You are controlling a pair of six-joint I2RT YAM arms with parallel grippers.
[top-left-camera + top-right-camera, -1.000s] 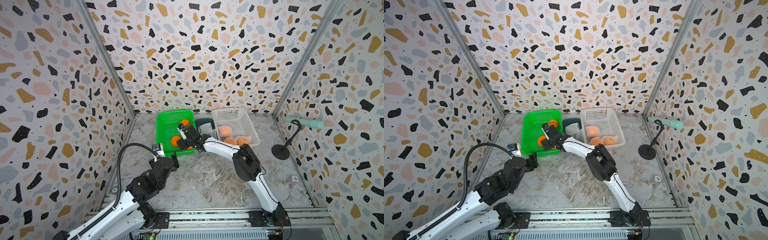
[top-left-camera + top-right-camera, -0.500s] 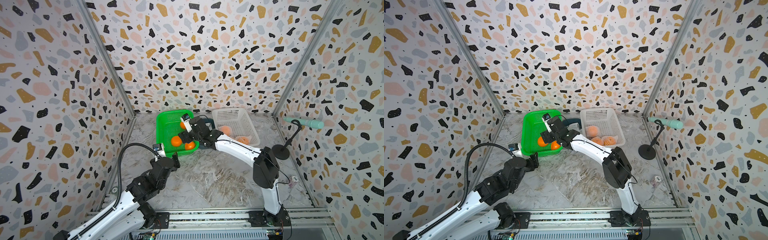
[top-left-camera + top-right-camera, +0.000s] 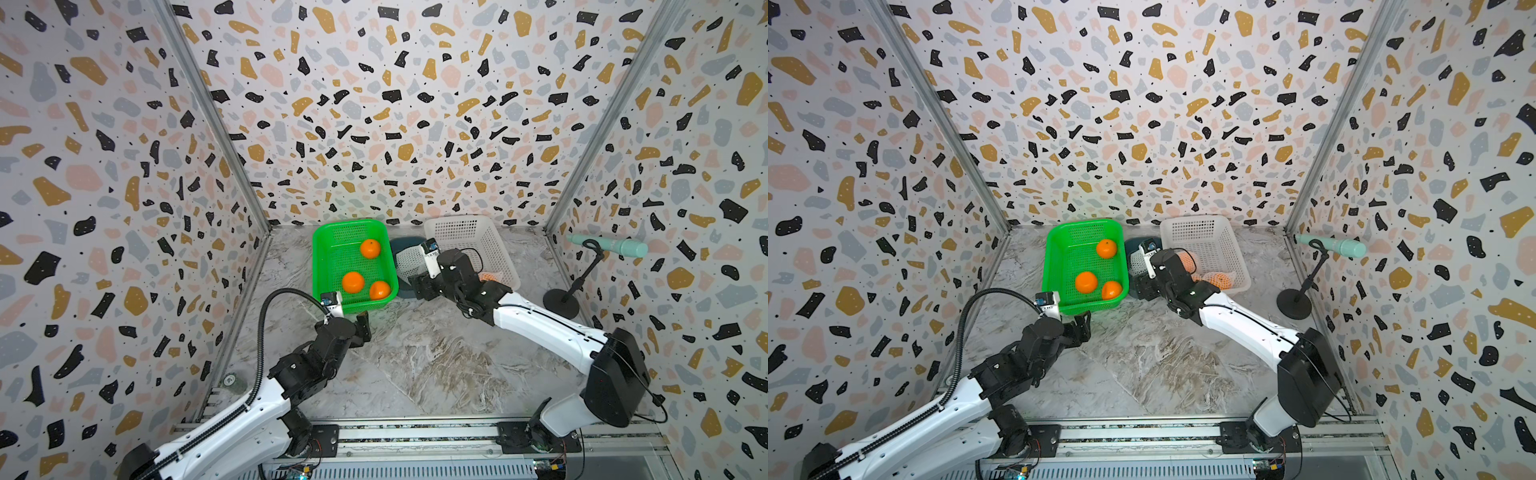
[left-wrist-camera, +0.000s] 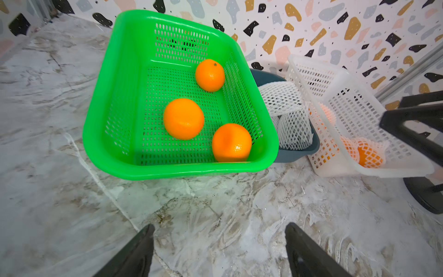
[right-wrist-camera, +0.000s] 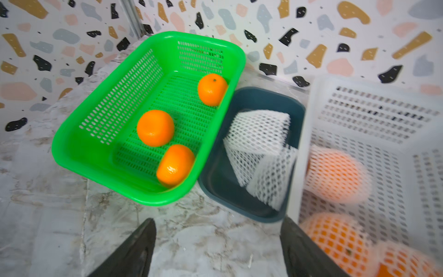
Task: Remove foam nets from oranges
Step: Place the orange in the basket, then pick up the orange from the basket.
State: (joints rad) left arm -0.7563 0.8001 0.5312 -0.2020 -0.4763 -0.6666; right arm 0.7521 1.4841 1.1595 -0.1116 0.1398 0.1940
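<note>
Top views look down; both wrist views share the green basket (image 4: 179, 171) (image 5: 84, 163).

Bright, even light fills both top views, shadows soft, wall posts (image 3: 212, 112) slightly bowed by the wide lens. The right wrist view blurs the netted oranges (image 5: 335, 176) and white basket (image 5: 374, 112); a small glare spot sits on one bare orange (image 4: 236, 147).

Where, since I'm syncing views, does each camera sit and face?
Top views: high in front, looking down at the table; left arm, right arm show.
Left wrist: on that arm, facing the green basket; open left gripper shows.
Right wrist: likewise, facing the tray; open right gripper shows.
All share three bare oranges.
</note>
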